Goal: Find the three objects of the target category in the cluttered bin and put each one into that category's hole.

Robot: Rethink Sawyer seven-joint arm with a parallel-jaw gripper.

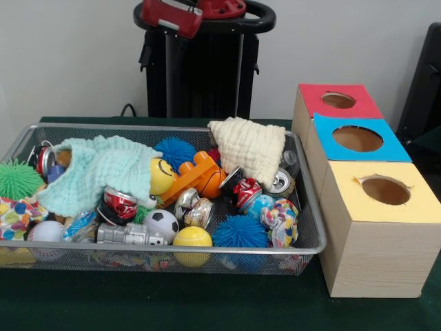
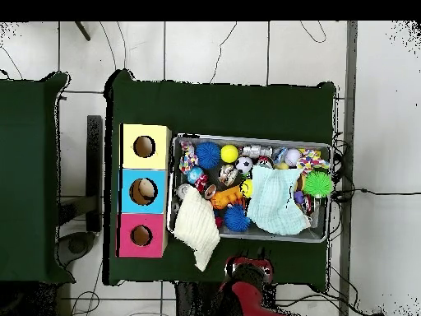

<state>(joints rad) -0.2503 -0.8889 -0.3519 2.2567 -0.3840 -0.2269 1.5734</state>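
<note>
Arm (image 1: 172,15) drawn back above the bin's (image 1: 310,227) far side; tool state can't tell. Two cloths (image 1: 100,172) hide clutter, targets likely beneath. Three-hole box (image 1: 375,227) just right, ready for drops.

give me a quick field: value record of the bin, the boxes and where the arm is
bin: wire mesh bin, crowded with toys
cloths: pale green cloth over the toys at one end; cream cloth draped over the rim nearest the boxes
balls: soccer ball, yellow ball, blue spiky ball, green spiky ball
cans: crushed red can among others
boxes: three wooden boxes in a row beside the bin, one round hole each: red top, blue top, yellow top
arm: drawn back above the bin, red links and dark gripper fingers visible
</note>
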